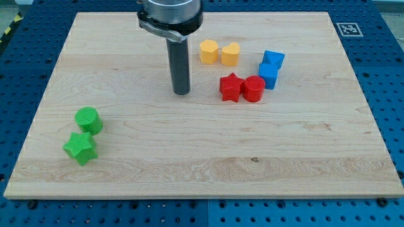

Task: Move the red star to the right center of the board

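Note:
The red star (230, 87) lies on the wooden board (189, 157), a little right of centre and toward the view's top. A red round block (253, 88) touches its right side. My tip (182, 93) rests on the board to the star's left, a short gap away and at about the same height in the view. The dark rod rises from it to the arm's mount at the view's top.
Two blue blocks (269, 68) sit just right of the red round block. Two yellow blocks (219, 53) lie above the star. A green round block (88, 120) and a green star (79, 148) sit at the board's left.

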Controlling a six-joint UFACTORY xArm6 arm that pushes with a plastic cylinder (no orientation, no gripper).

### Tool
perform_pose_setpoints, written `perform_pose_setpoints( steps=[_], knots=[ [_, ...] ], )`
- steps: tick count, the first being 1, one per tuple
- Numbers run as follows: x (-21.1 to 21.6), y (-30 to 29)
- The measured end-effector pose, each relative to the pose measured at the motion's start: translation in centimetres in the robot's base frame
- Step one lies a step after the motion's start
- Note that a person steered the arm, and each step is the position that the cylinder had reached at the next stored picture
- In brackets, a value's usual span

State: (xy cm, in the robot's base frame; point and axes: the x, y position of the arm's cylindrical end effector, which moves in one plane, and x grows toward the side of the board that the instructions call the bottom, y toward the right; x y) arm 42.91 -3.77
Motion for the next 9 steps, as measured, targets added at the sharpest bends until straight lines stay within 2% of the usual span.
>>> perform_pose_setpoints(
  steps=[4,9],
  knots=[
    [0.0,6.8],
    [0.0,17.9]
  ],
)
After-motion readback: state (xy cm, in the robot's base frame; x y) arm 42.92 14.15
